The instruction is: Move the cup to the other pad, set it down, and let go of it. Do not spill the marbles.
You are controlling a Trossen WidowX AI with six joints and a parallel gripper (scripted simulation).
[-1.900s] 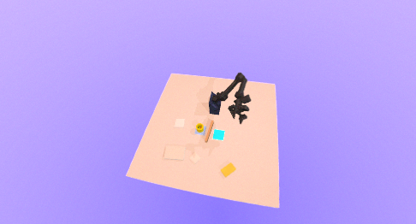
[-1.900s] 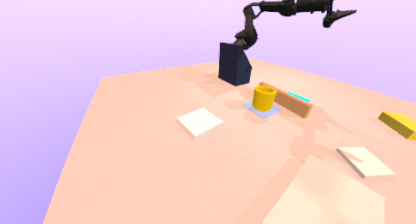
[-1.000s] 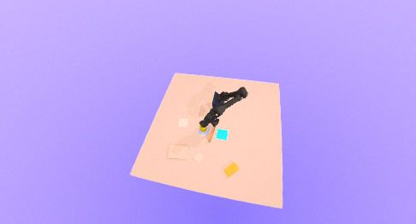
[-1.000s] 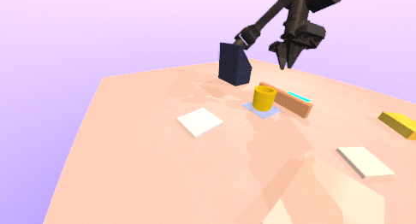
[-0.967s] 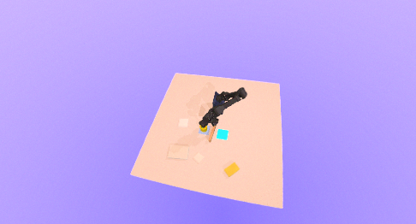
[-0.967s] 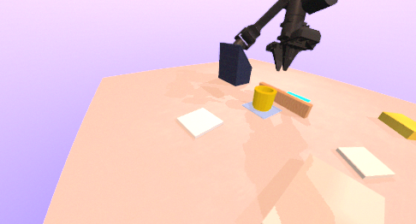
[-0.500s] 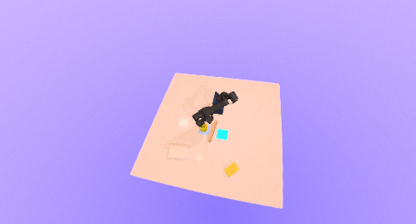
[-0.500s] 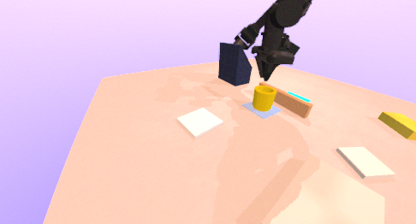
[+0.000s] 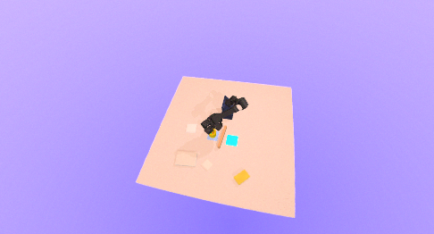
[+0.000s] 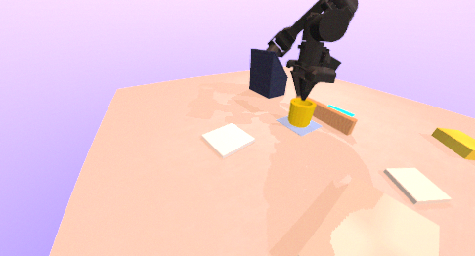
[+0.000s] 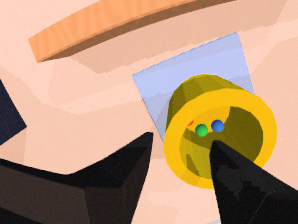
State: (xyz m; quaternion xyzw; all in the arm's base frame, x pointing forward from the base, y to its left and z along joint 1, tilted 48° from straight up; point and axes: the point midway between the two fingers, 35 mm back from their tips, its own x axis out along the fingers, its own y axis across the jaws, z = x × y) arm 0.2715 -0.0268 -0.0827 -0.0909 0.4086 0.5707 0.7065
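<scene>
A yellow cup [image 9: 212, 133] [image 10: 301, 112] [image 11: 242, 120] stands upright on the pale blue pad [image 10: 303, 131] [image 11: 160, 90]. In the wrist view a green marble [image 11: 201, 130], a blue marble [image 11: 217, 126] and part of a red marble [image 11: 190, 122] show inside it. The other pad, cyan [image 9: 231, 140] [image 10: 341, 110], lies beyond the wooden bar. My gripper [image 9: 210, 131] [image 10: 303, 99] [image 11: 182, 143] is partly open and holds nothing. Its fingertips are at the cup's rim: in the wrist view one shows over the cup's mouth, the other outside the wall. Whether they touch it is unclear.
A wooden bar [image 9: 221, 137] [image 10: 334, 117] [image 11: 100, 22] stands between the two pads. A dark block [image 10: 266, 73] [image 11: 7, 112] is behind. White tiles [image 9: 191, 128] [image 10: 229, 140], a large pale slab [image 9: 186, 158] and a yellow block [image 9: 241, 177] [image 10: 454, 142] lie around.
</scene>
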